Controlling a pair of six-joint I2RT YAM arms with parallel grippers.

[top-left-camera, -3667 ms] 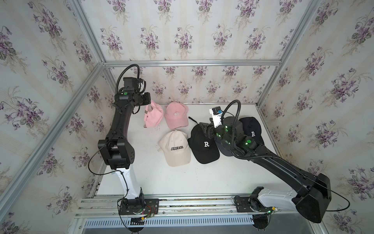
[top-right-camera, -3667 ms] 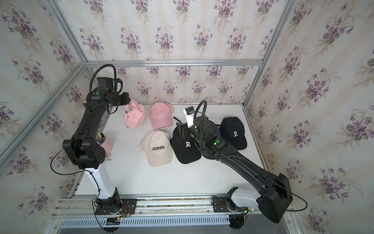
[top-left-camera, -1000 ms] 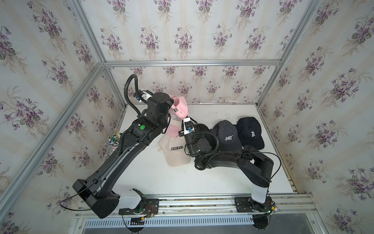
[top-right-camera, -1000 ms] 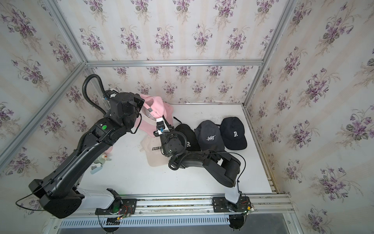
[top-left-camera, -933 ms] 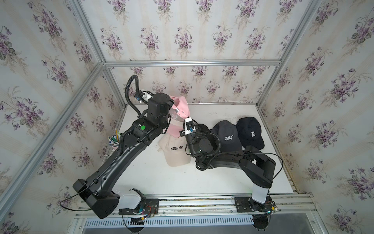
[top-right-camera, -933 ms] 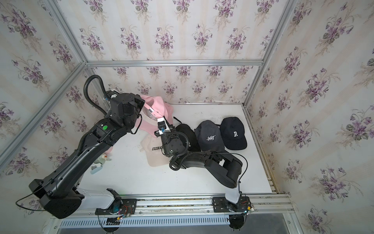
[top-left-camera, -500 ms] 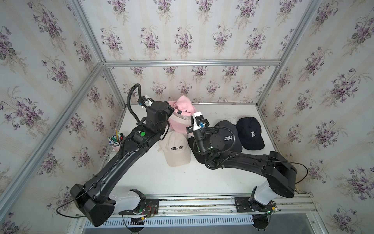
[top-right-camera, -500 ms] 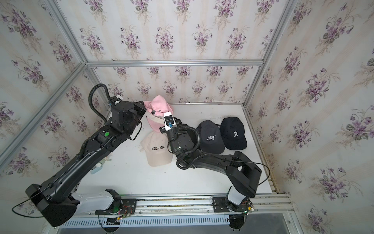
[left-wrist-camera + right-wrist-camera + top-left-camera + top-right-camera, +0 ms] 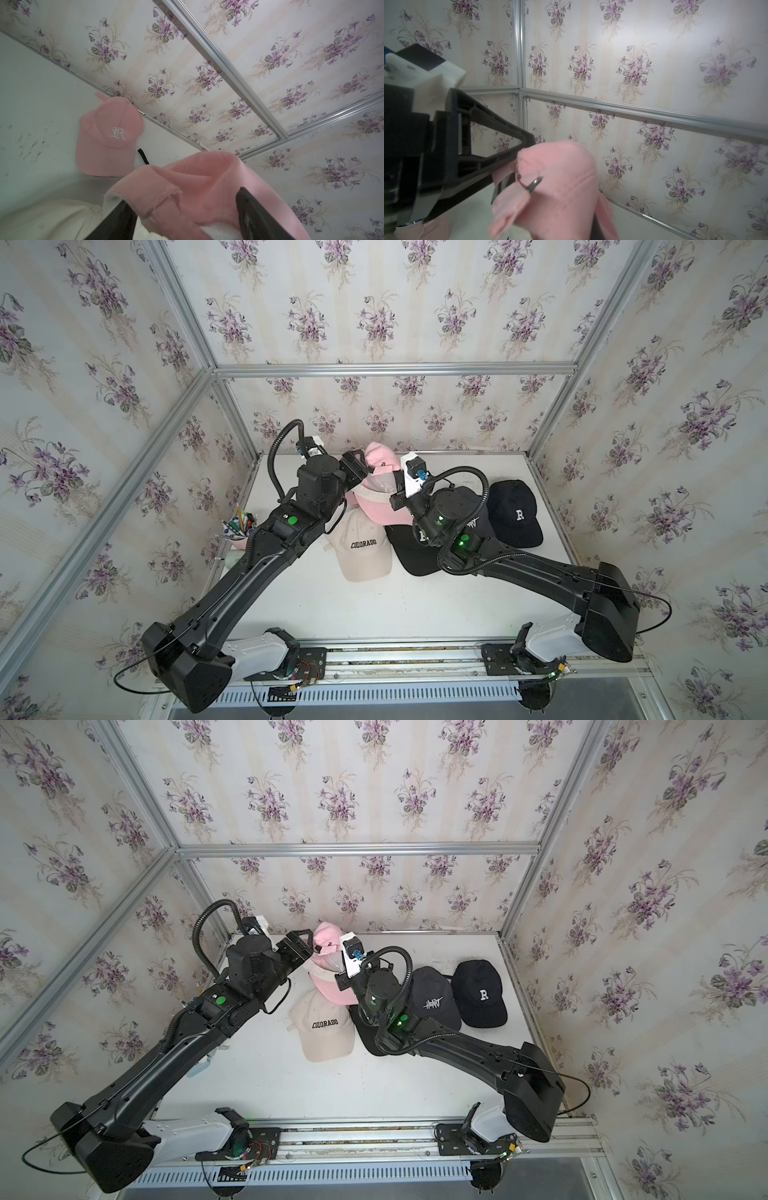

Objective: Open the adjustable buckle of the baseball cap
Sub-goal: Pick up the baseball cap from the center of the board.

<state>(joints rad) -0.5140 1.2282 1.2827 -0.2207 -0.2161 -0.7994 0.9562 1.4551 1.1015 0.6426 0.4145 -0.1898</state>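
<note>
A pink baseball cap hangs in the air over the back of the table in both top views. Its metal buckle shows in the right wrist view, with a folded strap end hanging by it. My left gripper is open, its fingers standing wide on either side of the cap's rear strap without clamping it. My right gripper is shut on the baseball cap from the other side, and the fabric hides most of its jaws.
A second pink cap with a white R lies on the table near the back wall. A beige COLORADO cap, a black cap under the right arm and two more black caps lie nearby. A pen cup stands at the left edge.
My left gripper's jaws have gone from shut to wide open. Both arms have lifted the pink cap higher. The right gripper has tightened on it.
</note>
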